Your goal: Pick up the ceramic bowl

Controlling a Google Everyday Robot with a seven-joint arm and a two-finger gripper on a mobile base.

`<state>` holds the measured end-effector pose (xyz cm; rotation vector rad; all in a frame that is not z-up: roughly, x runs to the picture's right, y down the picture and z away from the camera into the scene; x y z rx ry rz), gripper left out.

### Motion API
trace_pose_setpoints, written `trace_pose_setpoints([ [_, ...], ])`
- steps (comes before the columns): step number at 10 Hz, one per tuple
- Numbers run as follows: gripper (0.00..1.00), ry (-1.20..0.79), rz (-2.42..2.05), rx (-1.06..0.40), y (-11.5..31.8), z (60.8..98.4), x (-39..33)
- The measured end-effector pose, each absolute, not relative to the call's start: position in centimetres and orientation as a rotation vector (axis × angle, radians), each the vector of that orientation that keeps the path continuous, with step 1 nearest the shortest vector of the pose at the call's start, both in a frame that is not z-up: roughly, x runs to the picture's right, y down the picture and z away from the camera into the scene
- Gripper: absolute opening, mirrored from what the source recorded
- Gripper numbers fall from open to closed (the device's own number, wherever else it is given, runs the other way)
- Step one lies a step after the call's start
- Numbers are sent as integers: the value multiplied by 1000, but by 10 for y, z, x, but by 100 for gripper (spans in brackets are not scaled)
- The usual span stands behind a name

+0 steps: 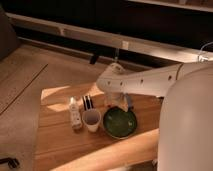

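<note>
Gripper (119, 103) hung over back rim of round glossy dark green ceramic bowl (119, 123); small white cup (91, 120) just beside; grip unreadable.

Wooden table (57, 145) carries: ceramic bowl (119, 122) (dark green, glossy); white cup (91, 120) just beside it, left; white bottle (75, 114) left of cup; dark item (87, 102) behind cup; blue item (129, 102) behind bowl. Gripper (113, 102) hangs just behind bowl.
</note>
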<state>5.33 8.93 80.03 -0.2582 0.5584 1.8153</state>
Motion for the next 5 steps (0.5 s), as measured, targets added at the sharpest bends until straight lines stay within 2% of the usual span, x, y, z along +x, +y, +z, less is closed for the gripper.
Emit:
trace_pose_setpoints([
  [2, 65, 444, 1774, -288, 74, 815, 34],
  [5, 65, 350, 1723, -383, 91, 826, 2],
])
